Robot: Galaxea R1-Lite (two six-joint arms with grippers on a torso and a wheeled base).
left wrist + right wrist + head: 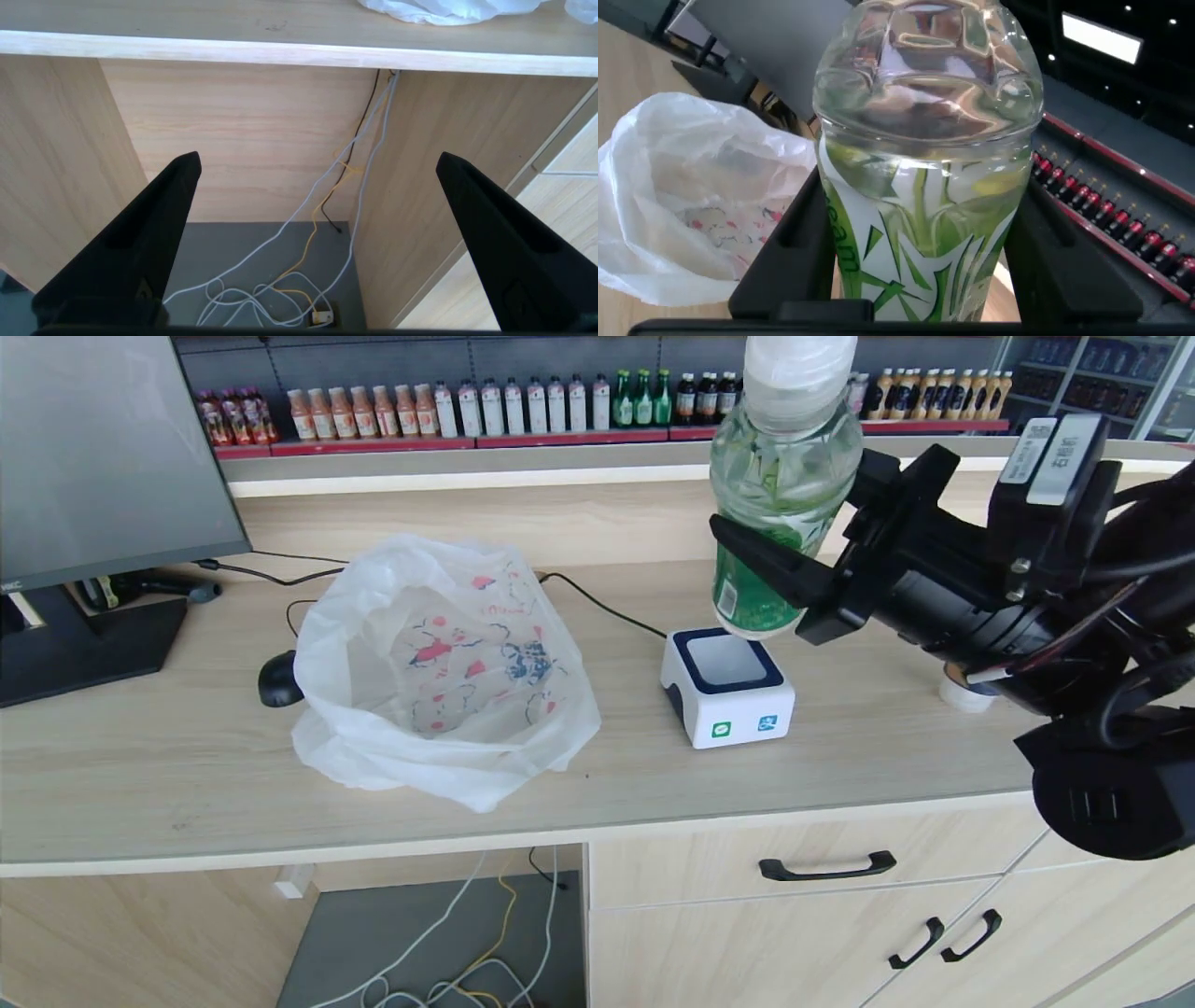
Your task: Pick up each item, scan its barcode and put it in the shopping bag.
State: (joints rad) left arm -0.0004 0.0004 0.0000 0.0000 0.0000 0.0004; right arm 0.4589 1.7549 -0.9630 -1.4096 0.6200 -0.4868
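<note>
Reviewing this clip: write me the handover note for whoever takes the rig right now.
Right gripper: shut on the green bottle, its base over the scanner.
Left gripper: open, empty, in front of the counter edge.
Shopping bag: open on the counter, left of the scanner, looks empty.
Done: bottle picked up.
Left: finish the scan, bag the bottle.

I see the bottle cut off at the top edge, the mouse half behind the shopping bag, and a white object mostly hidden under my right arm
</note>
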